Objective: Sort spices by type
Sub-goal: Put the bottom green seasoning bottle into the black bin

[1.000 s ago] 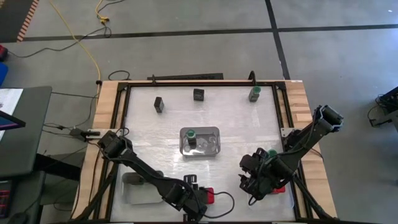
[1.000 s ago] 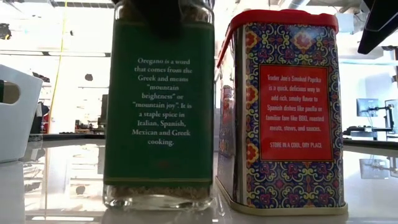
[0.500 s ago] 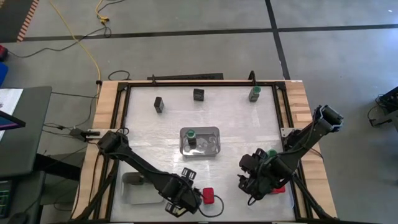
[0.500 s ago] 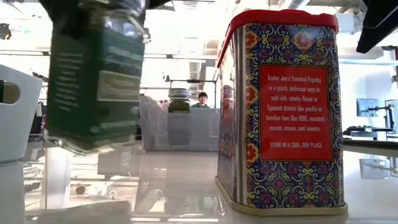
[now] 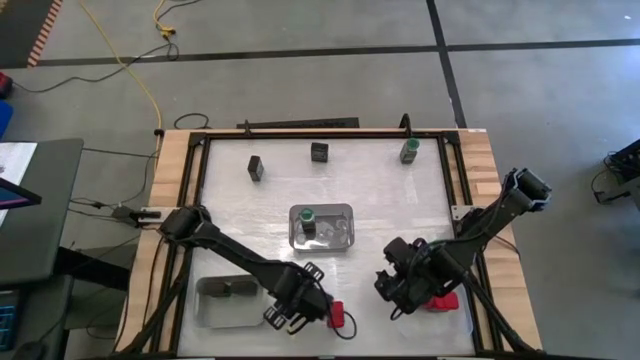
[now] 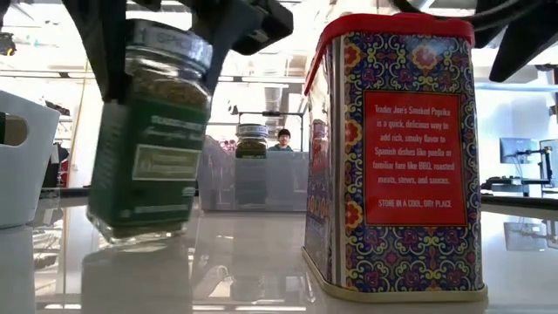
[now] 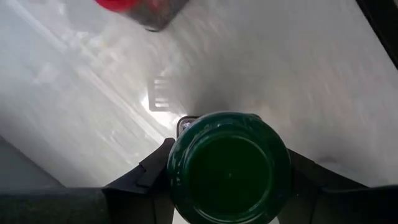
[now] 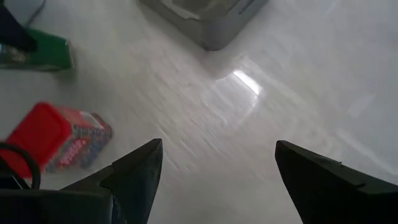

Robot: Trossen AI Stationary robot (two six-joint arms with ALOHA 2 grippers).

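A green-lidded oregano jar (image 6: 150, 148) is clamped between the fingers of the left gripper (image 5: 297, 308) and is carried tilted, clear of the table, near the front edge; in the left wrist view its round dark green lid (image 7: 229, 167) is seen from above with a dark finger (image 7: 154, 171) pressed on either side. Just beside that gripper, a red-topped paprika tin (image 5: 335, 315) is stood upright on the table, and its patterned side fills the right of the low view (image 6: 394, 153). The right gripper (image 5: 392, 292) is held above the table to the right of the middle with its fingers (image 8: 134, 171) spread wide and nothing between them; another red-topped tin (image 5: 443, 299) is seen just beside that arm. A clear tray (image 5: 322, 227) is set at the middle of the table, with a green-lidded jar (image 5: 308, 215) stood in its left part. A second tray (image 5: 228, 301) is placed at the front left corner. Along the far edge two dark rectangular containers (image 5: 256, 167) (image 5: 320, 152) and a further green-lidded jar (image 5: 409, 150) are spaced well apart. The table top (image 5: 380, 190) is a pale, glossy sheet framed in black rails and light wood, and reflections are cast on it. Around it a grey floor is crossed by dark lines, and a yellow cable (image 5: 135, 70) is trailed over it. Beyond the table, in the low view, a bright room is seen, with a person (image 6: 284, 139) far behind the clear tray.
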